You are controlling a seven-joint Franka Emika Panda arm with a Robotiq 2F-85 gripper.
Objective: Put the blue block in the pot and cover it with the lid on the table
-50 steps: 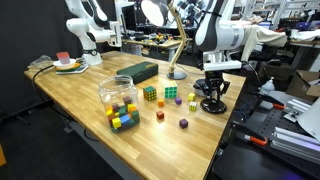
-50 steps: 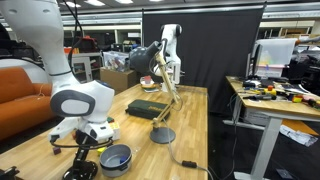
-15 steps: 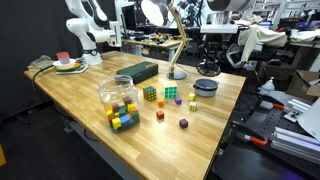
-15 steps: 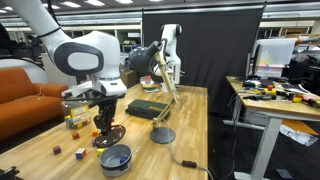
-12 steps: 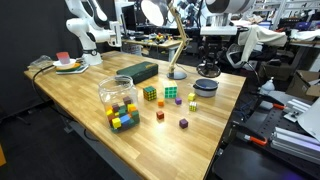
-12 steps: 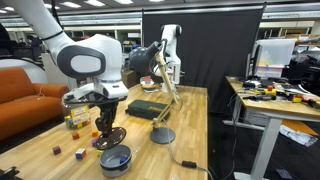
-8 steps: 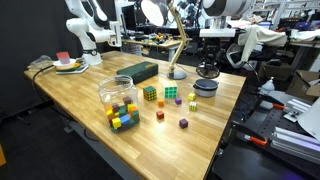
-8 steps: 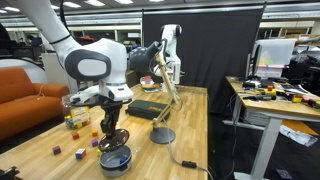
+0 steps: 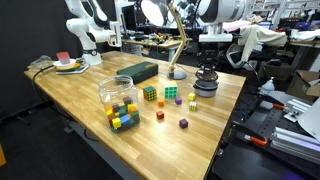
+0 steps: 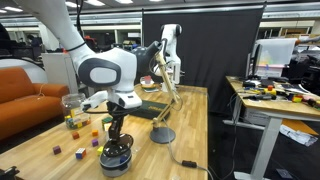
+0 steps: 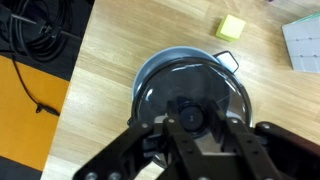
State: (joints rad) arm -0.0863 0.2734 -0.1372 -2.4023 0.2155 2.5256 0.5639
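Observation:
My gripper (image 11: 190, 128) is shut on the knob of the lid (image 11: 160, 92), a round dark disc. It holds the lid directly over the pot (image 11: 143, 68), whose rim shows around it. In both exterior views the gripper (image 9: 206, 76) (image 10: 116, 136) points straight down onto the grey pot (image 9: 205, 89) (image 10: 115, 158) near the table's edge. Whether the lid rests on the pot or hovers just above it, I cannot tell. The blue block is not in view; the lid hides the pot's inside.
A yellow cube (image 11: 231, 27) lies beside the pot. A clear jar of blocks (image 9: 118, 100), two puzzle cubes (image 9: 150, 94), an orange cube (image 9: 159, 115) and a purple cube (image 9: 183, 124) stand mid-table. A lamp base (image 10: 162, 135) is near. Cables (image 11: 40, 40) hang off the edge.
The gripper has lifted the lid and carried it sideways over the pot.

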